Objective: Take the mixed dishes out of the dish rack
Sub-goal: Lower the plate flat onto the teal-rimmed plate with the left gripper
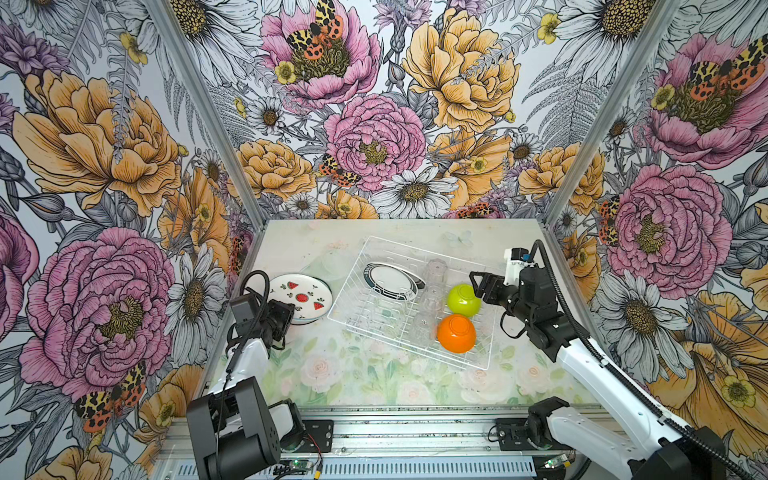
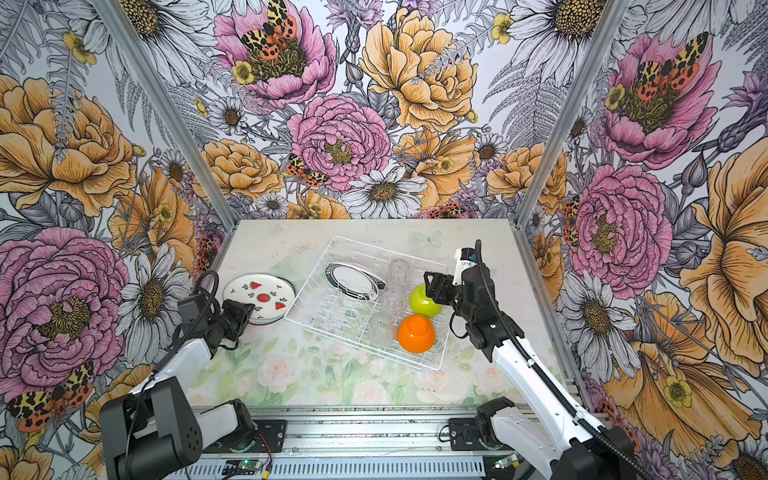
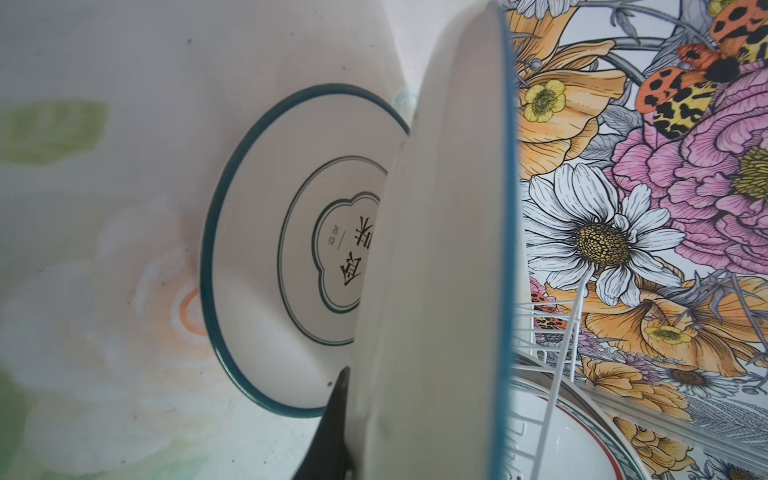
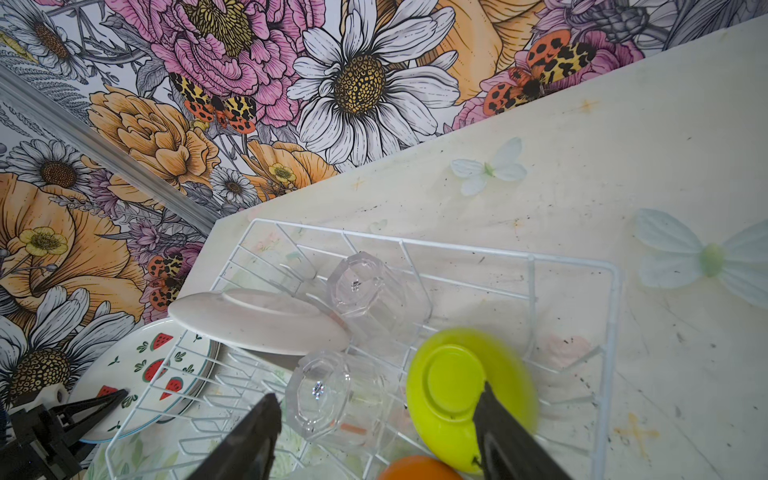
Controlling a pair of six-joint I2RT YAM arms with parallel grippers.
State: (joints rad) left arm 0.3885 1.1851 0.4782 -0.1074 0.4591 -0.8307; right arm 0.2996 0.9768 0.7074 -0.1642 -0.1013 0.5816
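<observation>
My left arm [image 1: 249, 359] and right arm [image 1: 590, 368] are white shells with black joints. A ribbed black cable [image 1: 257, 273] loops over each wrist; my fingers [image 4: 245, 440] are black wedges.

Dish rack [image 1: 395, 339]: white wire, set askew, mid-table. Inside it:
- teal-and-red-rimmed plate [image 1: 390, 280], leaning in the prongs
- three clear tumblers [image 1: 435, 269], in a row
- lime-green bowl [image 1: 462, 300] and orange bowl [image 1: 456, 332], both inverted

Outside, near the left edge: watermelon plate [image 1: 301, 297], over a teal-rimmed plate [image 3: 266, 257].

The dish rack [image 1: 365, 320] is white-coated wire. Inside it are clear plastic tumblers [image 1: 435, 270], a glossy, smooth lime-green bowl [image 1: 463, 299] and an orange bowl [image 1: 456, 332]. Beside it sits a shiny glazed watermelon plate [image 1: 303, 295].
</observation>
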